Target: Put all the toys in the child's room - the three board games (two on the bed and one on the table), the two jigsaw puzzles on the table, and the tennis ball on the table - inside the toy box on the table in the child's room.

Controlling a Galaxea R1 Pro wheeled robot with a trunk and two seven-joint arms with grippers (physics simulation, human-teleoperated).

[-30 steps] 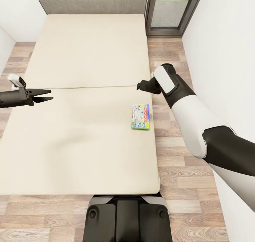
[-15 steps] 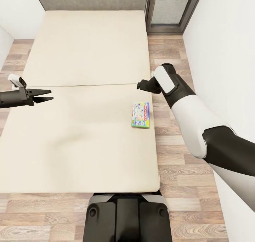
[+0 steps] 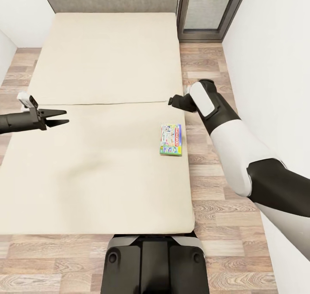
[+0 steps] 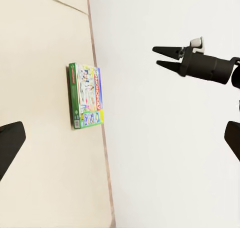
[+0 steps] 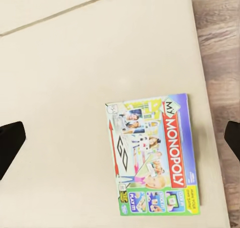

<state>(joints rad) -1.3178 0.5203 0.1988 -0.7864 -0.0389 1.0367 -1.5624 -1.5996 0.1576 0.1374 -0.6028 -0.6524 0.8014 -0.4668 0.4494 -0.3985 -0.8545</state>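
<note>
Currently left gripper [image 3: 61, 117] hovering over bed's [image 3: 86, 177] left side, jaws wide open, gripping nothing. Board game [image 3: 171, 139] lying flat near mattress's right edge, Monopoly lettering facing up. Right gripper [image 3: 171, 100] hanging well above it, fingers spread wide, empty. Box looking thin, stiff, light, glossy, probably slippery; pinching across right-side edge seeming best, since soft mattress giving little room underneath.

Board game [image 3: 171, 139] on bed [image 3: 86, 165], near right edge.
</note>
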